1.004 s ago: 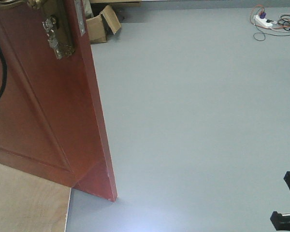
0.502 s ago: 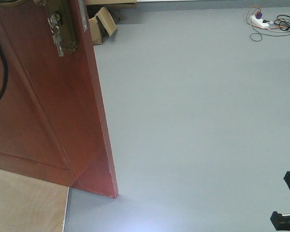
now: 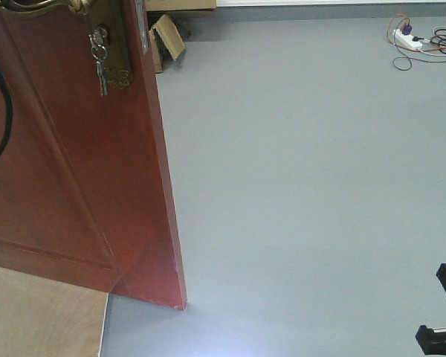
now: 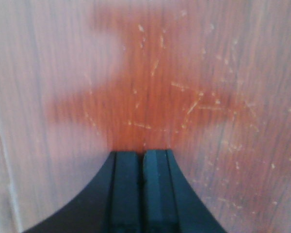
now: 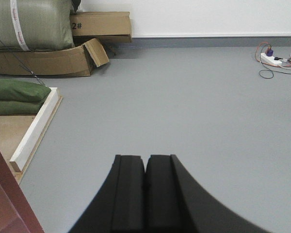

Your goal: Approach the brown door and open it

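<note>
The brown door (image 3: 67, 171) fills the left of the front view, swung ajar with its edge toward me. Its brass lever handle (image 3: 30, 6) is at the top left, above the brass backplate (image 3: 117, 44) with small keys (image 3: 100, 63) hanging from it. In the left wrist view my left gripper (image 4: 141, 153) is shut with nothing in it, its tips right up against the door's scratched wood (image 4: 184, 97). My right gripper (image 5: 145, 158) is shut and empty over the grey floor (image 5: 184, 107); a corner of the door (image 5: 5, 204) shows at lower left.
Cardboard boxes (image 5: 63, 56) and a green sack (image 5: 31, 22) sit by the far wall. A white wooden brace (image 5: 36, 128) borders a plywood base (image 3: 37, 312) beyond the door. A power strip with cables (image 3: 412, 41) lies far right. A black cable (image 3: 4, 111) hangs across the door.
The door's edge has shifted right in the front view and the handle plate and keys have come further into the frame. The cardboard box now shows less behind the door.
</note>
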Robot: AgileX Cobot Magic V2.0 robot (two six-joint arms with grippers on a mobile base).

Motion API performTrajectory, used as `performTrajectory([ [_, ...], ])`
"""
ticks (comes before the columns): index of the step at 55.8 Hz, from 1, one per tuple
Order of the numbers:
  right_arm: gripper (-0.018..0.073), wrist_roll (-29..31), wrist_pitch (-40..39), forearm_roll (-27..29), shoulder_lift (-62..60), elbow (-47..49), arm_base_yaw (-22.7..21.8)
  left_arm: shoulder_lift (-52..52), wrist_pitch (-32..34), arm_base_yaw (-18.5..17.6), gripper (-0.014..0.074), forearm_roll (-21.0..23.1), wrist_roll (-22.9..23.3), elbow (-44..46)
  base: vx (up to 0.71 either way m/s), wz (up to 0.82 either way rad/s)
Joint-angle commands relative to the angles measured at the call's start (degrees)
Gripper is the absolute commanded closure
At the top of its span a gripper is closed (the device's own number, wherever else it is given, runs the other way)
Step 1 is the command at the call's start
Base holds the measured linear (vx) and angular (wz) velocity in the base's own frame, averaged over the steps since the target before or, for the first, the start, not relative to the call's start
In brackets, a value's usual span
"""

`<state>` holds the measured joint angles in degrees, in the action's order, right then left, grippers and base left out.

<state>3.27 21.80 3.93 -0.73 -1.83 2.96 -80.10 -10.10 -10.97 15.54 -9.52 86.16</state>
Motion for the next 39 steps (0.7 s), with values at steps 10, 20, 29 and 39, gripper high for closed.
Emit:
performTrajectory([
  [10, 0.0559, 0.5, -4.6, -0.4, -0.3, -0.2, 0.1, 1.5, 5.3, -0.4, 0.046, 0.6, 0.2, 1.7, 0.12, 0.04],
  [20, 0.0559, 0.5, -4.6, -0.4, -0.3, -0.2, 0.1, 1.5, 5.3, -0.4, 0.046, 0.6, 0.2, 1.7, 0.13, 0.04],
  [29, 0.0559, 0.5, -4.6, -0.4, -0.3, -0.2, 0.1, 1.5, 5.3, -0.4, 0.046, 0.6, 0.2, 1.7, 0.15, 0.05],
  [39, 0.0559, 0.5, -4.3, -0.4, -0.3, -0.2, 0.1, 1.5, 5.3, -0.4, 0.046, 0.6, 0.2, 1.7, 0.16, 0.08],
])
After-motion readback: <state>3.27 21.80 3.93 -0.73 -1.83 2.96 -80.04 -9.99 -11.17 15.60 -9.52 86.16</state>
